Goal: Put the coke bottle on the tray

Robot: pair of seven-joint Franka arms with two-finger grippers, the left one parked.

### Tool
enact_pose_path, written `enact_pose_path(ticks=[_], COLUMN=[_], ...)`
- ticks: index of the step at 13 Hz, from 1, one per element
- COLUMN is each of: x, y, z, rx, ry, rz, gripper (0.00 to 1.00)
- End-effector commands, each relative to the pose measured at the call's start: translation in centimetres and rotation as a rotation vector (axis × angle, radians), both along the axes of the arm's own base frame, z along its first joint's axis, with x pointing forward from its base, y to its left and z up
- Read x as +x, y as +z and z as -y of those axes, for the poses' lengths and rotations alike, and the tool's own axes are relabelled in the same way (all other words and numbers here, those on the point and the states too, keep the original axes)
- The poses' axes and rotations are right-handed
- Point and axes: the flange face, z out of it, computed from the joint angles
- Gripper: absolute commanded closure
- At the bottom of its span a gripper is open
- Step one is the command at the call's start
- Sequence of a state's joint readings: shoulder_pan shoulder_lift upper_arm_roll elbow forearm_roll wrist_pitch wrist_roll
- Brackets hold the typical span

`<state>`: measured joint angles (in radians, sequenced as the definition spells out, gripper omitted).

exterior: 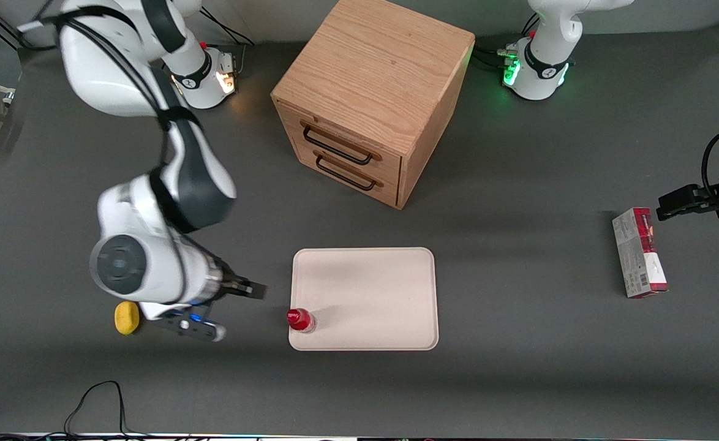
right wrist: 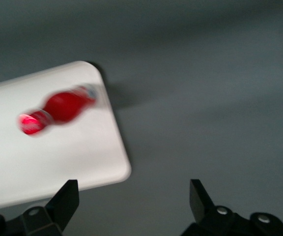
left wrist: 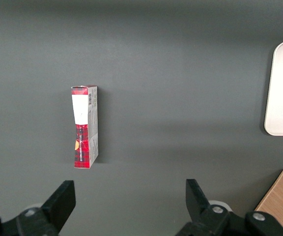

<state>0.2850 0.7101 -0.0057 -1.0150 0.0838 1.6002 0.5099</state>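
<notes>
The coke bottle (exterior: 301, 320) stands on the tray (exterior: 365, 288) at its corner nearest the gripper (exterior: 255, 289), which hangs empty, fingers (right wrist: 65, 204) apart, just beside the tray; the cabinet (exterior: 372, 98) sits farther from the camera.

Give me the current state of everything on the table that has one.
Bottle: upright on the tray's corner, free of the gripper.
Tray: flat, holding only the bottle.
Gripper: open, empty, beside the tray.
Cabinet: both drawers shut.
Carton: lying flat, toward the parked arm's end.
</notes>
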Motion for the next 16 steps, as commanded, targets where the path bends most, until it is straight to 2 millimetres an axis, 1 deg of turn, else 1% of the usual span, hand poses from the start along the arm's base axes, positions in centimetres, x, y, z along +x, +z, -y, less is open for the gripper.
enact_pose_path(ticks=[1, 2, 3, 4, 5, 6, 8, 10, 11, 12, 16], x=[-7.4, -10.6, -13.5, -15.9, -17.6, -18.7, -19.2, -19.7, -19.8, -19.6, -19.2], y=[2.3, 2.8, 3.1, 3.9, 5.2, 6.8, 9.7, 12.6, 13.6, 14.3, 15.1], z=[8.4, 10.3, 12.5, 14.3, 15.4, 15.8, 15.8, 15.9, 16.5, 17.4, 17.4], rx=[0.025, 0.032, 0.035, 0.045, 0.055, 0.061, 0.057, 0.056, 0.053, 0.051, 0.051], ry=[0.090, 0.113, 0.130, 0.168, 0.196, 0.210, 0.231, 0.255, 0.258, 0.248, 0.247], rz=[0.013, 0.060, 0.086, 0.099, 0.111, 0.121, 0.132, 0.101, 0.087, 0.087, 0.087], gripper=[0.00, 0.00, 0.00, 0.00, 0.00, 0.00, 0.00, 0.00, 0.00, 0.00, 0.00])
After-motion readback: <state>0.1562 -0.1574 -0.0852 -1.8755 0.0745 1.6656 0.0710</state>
